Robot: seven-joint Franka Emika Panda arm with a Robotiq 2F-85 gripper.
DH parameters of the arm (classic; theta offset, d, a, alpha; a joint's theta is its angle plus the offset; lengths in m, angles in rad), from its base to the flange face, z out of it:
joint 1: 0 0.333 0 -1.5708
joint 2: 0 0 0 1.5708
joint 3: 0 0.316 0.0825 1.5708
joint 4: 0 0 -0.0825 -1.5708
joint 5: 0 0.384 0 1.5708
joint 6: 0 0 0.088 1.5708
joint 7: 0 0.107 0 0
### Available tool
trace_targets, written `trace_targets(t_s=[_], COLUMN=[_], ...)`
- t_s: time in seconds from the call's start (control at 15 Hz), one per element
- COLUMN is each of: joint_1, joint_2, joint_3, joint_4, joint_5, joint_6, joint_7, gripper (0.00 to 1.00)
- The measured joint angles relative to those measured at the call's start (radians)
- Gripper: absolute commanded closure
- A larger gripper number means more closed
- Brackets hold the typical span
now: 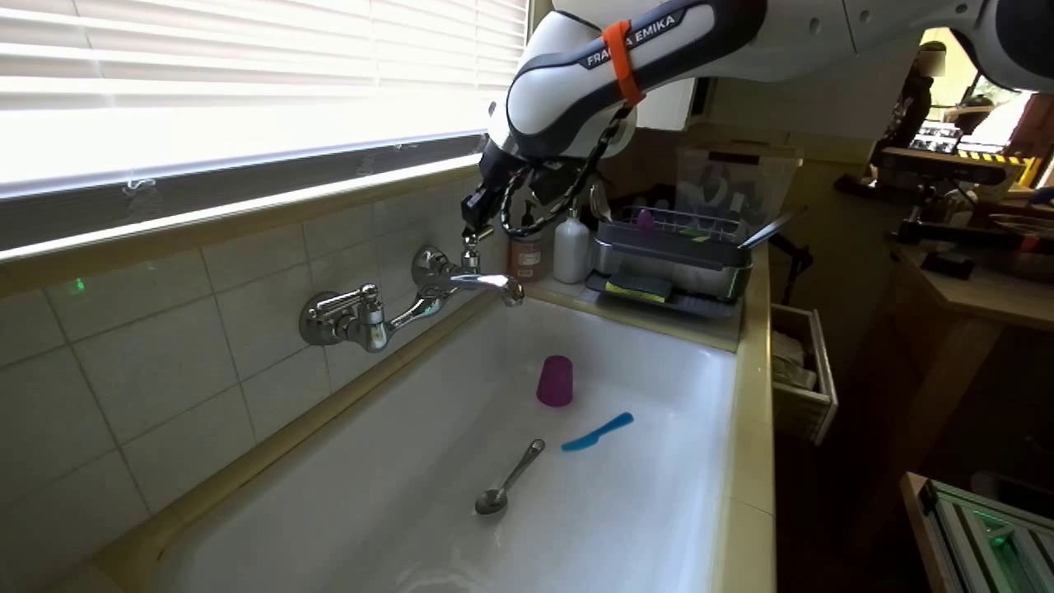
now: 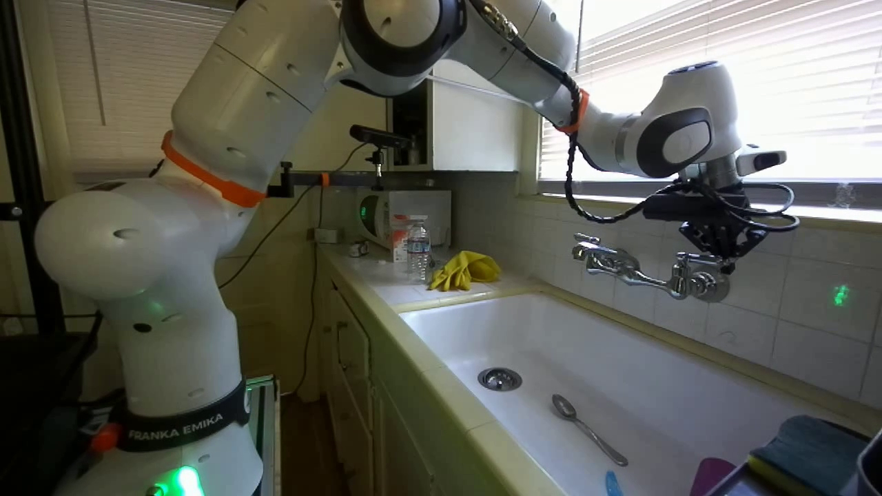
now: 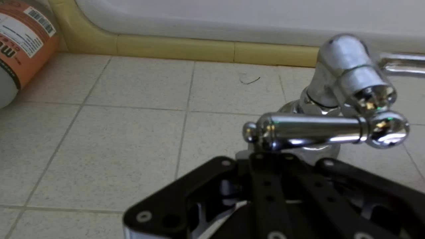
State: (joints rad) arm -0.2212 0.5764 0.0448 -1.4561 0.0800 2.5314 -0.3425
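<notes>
My gripper [image 3: 270,156] is shut, its fingers drawn together at a chrome faucet handle [image 3: 315,129] on the tiled wall. The handle crosses in front of the fingertips and hides them. They seem to touch or nearly touch it; I see nothing held. The gripper also shows at this handle in both exterior views [image 1: 473,226] [image 2: 727,260]. The chrome faucet spout [image 1: 490,282] reaches over the white sink [image 1: 395,486]. In the sink lie a purple cup [image 1: 555,381], a blue plastic knife [image 1: 598,432] and a metal spoon [image 1: 509,482], apart from the gripper.
An orange-labelled soap bottle [image 3: 26,43] and a white bottle [image 1: 571,249] stand near the faucet. A dish rack [image 1: 671,251] and a sponge [image 1: 638,288] are at that sink end. Yellow gloves [image 2: 467,270] and a water bottle [image 2: 418,251] are at the opposite end.
</notes>
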Motion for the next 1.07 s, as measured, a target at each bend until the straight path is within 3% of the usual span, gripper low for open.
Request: trace_targets(t_s=[0.67,1.07], joint_1=[0.009,0.045], joint_2=[-0.012,-0.029], joint_3=[-0.004,-0.043], joint_4=[-0.001,-0.006], joint_5=[0.000,-0.023], joint_6=[-0.040,-0.087], joint_7=[0.017,0.100], gripper=[1.00,1.00])
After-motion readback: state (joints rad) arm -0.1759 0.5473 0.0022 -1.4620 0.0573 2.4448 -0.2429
